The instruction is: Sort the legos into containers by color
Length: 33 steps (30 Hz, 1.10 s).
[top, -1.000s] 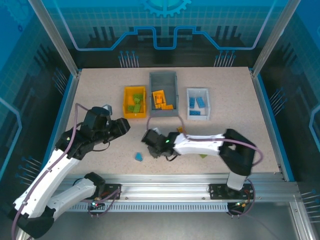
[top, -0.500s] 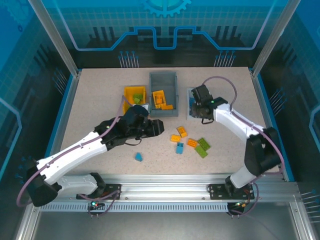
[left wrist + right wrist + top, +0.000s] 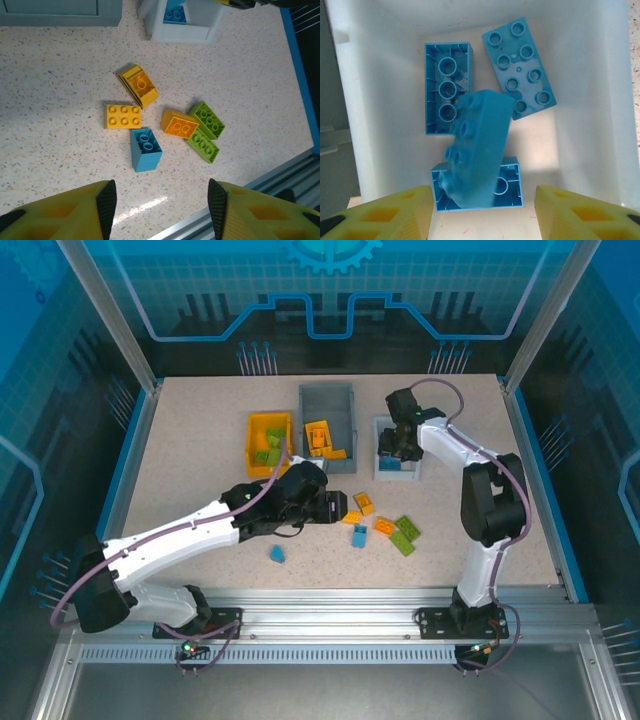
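Left gripper [image 3: 161, 202], jaws apart, hovers above 6 loose bricks [image 3: 146, 149]; right gripper [image 3: 482, 210], jaws apart, over white bin [image 3: 590, 75] holding blue bricks [image 3: 519, 67].

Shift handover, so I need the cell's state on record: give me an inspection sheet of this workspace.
Surface: speckled beige tabletop, no spills seen.
Job's things: yellow-orange plastic bin holds lime green studded bricks; dark grey plastic bin holds orange studded bricks; white translucent plastic bin holds blue studded bricks. On the tabletop, loose bricks: three orange, two green, two blue.
Clutter: nothing seen.
Grippers: left claw open, empty, near the loose bricks; right claw open over the white bin, a blurred blue brick between its fingers, ungripped.
Cables: purple cable along each arm, no snag seen.
Surroundings: blue transparent panels on aluminium posts.
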Tool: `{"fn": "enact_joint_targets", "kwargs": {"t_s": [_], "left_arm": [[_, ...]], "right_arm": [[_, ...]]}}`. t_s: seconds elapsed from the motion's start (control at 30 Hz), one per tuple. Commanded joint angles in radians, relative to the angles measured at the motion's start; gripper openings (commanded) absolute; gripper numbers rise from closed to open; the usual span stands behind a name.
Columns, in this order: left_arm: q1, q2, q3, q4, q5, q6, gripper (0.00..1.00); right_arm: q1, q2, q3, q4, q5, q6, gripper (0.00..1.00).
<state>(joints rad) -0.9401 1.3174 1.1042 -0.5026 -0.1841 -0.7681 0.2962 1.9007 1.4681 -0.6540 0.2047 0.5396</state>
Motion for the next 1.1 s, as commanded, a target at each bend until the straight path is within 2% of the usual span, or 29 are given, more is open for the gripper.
{"fn": "enact_joint_targets", "kwargs": {"t_s": [0.0,0.17,0.37,0.53,0.73,0.83,0.93,1.07], "left_arm": [[-0.008,0.028,0.008,-0.006,-0.017,0.086,0.57],[-0.006,0.089,0.067,-0.053,-0.002,0.186,0.59],[-0.006,0.179,0.129,-0.073,0.014,0.178,0.59],[-0.018,0.274,0.195,-0.036,0.085,0.076,0.57],[-0.12,0.436,0.303,-0.034,0.09,-0.077,0.55],[-0.166,0.503,0.344,-0.073,0.05,-0.155,0.55],[-0.177,0.526,0.356,-0.107,-0.018,-0.199,0.56],[-0.161,0.513,0.369,-0.121,-0.163,-0.114,0.61]], "right_arm": [[0.009,-0.092,0.02,-0.035,-0.009,-0.017,0.58],[0.046,-0.28,-0.03,-0.034,0.031,-0.032,0.55],[0.108,-0.556,-0.195,-0.018,0.079,-0.034,0.5],[0.153,-0.821,-0.395,-0.074,0.092,0.016,0.5],[0.155,-1.161,-0.513,-0.228,0.085,0.065,0.52],[0.154,-1.275,-0.528,-0.289,0.086,0.067,0.54],[0.155,-1.337,-0.546,-0.3,0.059,0.065,0.54],[0.155,-1.368,-0.578,-0.269,-0.001,0.069,0.55]]}}
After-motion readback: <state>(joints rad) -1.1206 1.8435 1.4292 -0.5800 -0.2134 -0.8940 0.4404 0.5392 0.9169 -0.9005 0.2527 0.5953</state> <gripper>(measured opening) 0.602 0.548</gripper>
